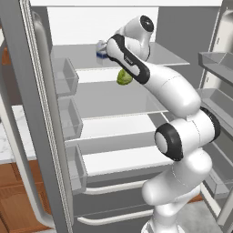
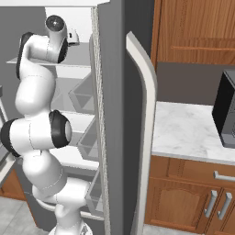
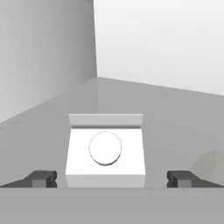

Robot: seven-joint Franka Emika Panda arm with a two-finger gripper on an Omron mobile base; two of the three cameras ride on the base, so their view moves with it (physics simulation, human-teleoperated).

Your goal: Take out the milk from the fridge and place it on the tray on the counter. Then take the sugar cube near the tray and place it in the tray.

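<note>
Item, milk [image 3: 105, 151] on the upper fridge [image 1: 136, 57] shelf, centred between my wide-open gripper [image 3: 112, 179] fingers: I should advance squarely until both pads flank its body, then close gently.

White, blue-banded milk [image 1: 101, 49]; green vegetable [image 1: 123, 77]; grey-white fridge [image 1: 113, 98]

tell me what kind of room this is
A simulated kitchen, most likely: an open fridge with white shelves, a marble counter over brown wooden cabinets, and a milk carton on the top shelf.
</note>
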